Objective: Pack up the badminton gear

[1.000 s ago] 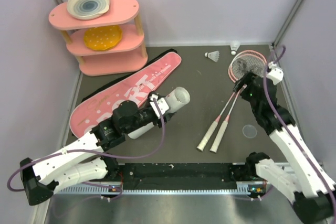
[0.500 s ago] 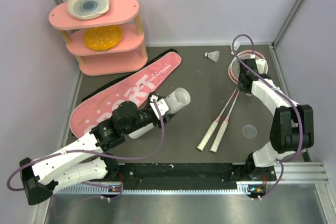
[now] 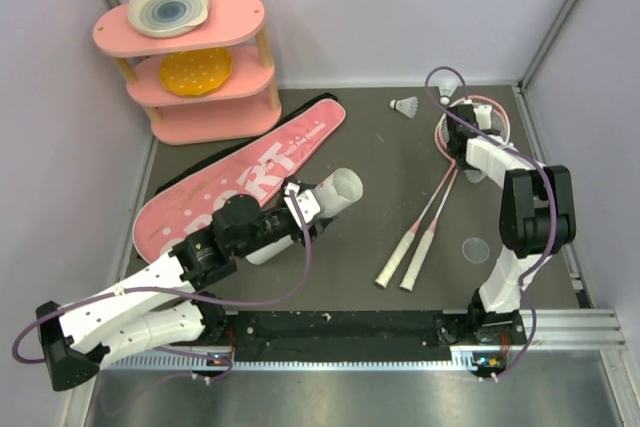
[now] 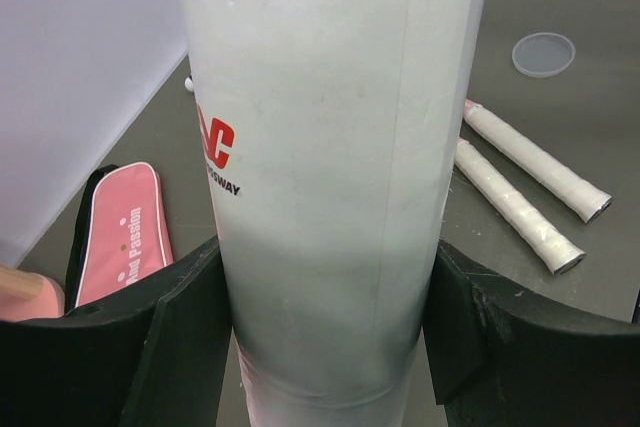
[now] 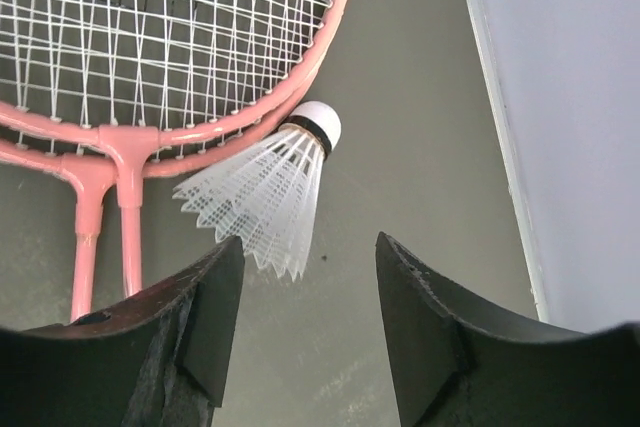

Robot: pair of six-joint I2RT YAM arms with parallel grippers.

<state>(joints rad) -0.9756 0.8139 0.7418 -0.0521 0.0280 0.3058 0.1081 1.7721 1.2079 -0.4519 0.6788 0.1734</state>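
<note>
Shuttlecock pickup looks like the step in hand. The right jaws stand open over a white feathered shuttlecock [image 5: 268, 199] and hold nothing. It lies on its side on the tabletop [image 5: 400, 147] at the far right. Its cork rests against the outer rim of the pink rackets [image 5: 245, 119], and the edge of its feather skirt sits just inside the gap between the two fingers.

To do this well, the jaws probably ought to go a little farther forward and lower. The pads would then meet nearer the cork than the flimsy feather tips, which would likely crush or slip. One finger is very near the skirt, so centring first should avoid nudging the shuttlecock along the frame or snagging the strings. A gentle close seems enough.

The left jaws are spread wide around the white tube [image 4: 330, 147] and grip it near its open end. They hold it tilted beside the pink bag [image 3: 240, 172], with its open mouth toward the middle of the tabletop. That mouth looks like the place for the shuttlecock, cork first. A second shuttlecock [image 3: 405, 106] and a clear lid [image 3: 476, 249] lie apart on the tabletop.
</note>
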